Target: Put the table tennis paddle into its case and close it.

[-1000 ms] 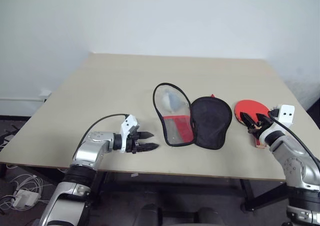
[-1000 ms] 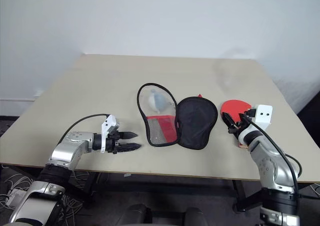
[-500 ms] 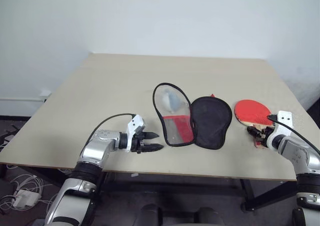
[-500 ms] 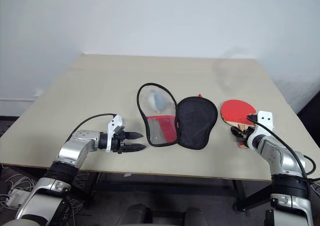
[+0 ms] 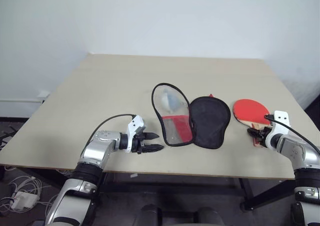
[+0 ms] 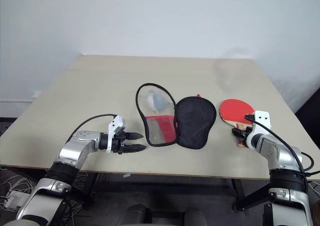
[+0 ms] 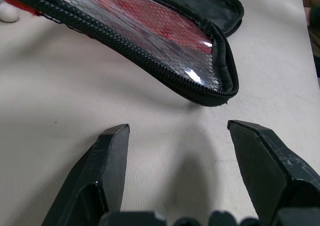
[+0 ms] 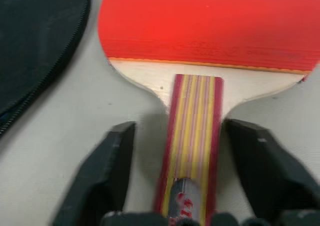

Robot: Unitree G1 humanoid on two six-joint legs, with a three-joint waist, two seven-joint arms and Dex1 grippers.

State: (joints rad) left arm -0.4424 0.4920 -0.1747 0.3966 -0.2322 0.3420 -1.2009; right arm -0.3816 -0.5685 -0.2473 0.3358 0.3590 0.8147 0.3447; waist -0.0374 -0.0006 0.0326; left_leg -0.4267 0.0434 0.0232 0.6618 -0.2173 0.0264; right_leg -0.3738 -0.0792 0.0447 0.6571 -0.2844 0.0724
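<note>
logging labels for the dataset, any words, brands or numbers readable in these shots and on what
No text can be read in full.
Striped wooden handle of the red-faced table tennis paddle: red marks near its end, too blurred and cut off to read.
Red panel behind the clear plastic side of the black-edged case: glare on the plastic; any markings can't be made out, so whether there is anything to read there can't be told.
Beige table: no text.

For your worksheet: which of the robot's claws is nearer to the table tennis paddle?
The right claw: its fingers straddle the table tennis paddle handle, with gaps either side. The left claw hovers beyond the open case.
</note>
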